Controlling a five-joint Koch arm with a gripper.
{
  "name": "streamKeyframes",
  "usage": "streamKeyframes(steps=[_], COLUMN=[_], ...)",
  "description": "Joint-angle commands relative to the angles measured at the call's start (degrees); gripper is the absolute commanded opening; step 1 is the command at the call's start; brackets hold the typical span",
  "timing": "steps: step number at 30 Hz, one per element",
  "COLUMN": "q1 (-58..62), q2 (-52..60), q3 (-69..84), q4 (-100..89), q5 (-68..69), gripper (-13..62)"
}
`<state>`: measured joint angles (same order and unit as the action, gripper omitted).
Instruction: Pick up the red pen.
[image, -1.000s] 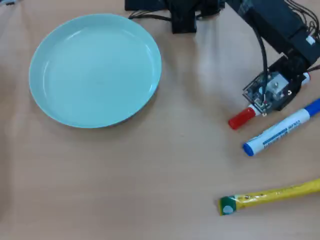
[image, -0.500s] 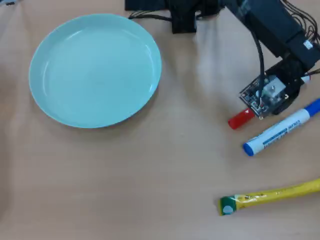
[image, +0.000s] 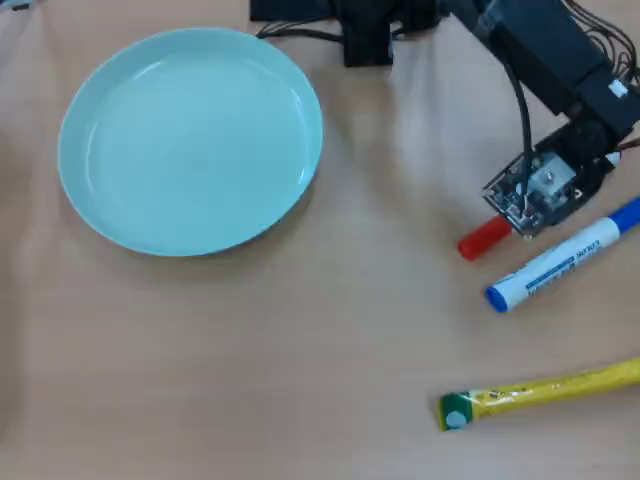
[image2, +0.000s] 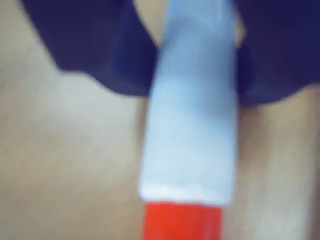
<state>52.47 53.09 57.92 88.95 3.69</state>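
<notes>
In the overhead view only the red cap of the red pen (image: 485, 237) shows, sticking out to the lower left from under my gripper (image: 530, 200) at the right of the table. The rest of the pen is hidden under the wrist. In the wrist view the pen's white barrel and red cap (image2: 192, 140) run down the middle of the picture, blurred and very close. My gripper (image2: 195, 85) has one dark jaw pressed against each side of the barrel, shut on it.
A white marker with a blue cap (image: 560, 260) lies just below and right of the gripper. A yellow tube with a green end (image: 540, 392) lies further down. A large pale blue plate (image: 190, 140) sits at upper left. The arm's base (image: 365, 30) stands at the top.
</notes>
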Motion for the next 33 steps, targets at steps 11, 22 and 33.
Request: streamKeyframes(steps=[11, 22, 33], q1=[-2.72, -4.04, -1.76], q2=[0.44, 0.70, 6.68], q3=[-1.58, -1.49, -1.67], q4=[-2.55, -1.85, 1.49], q5=[0.44, 0.53, 0.53], gripper=[-8.2, -8.1, -8.1])
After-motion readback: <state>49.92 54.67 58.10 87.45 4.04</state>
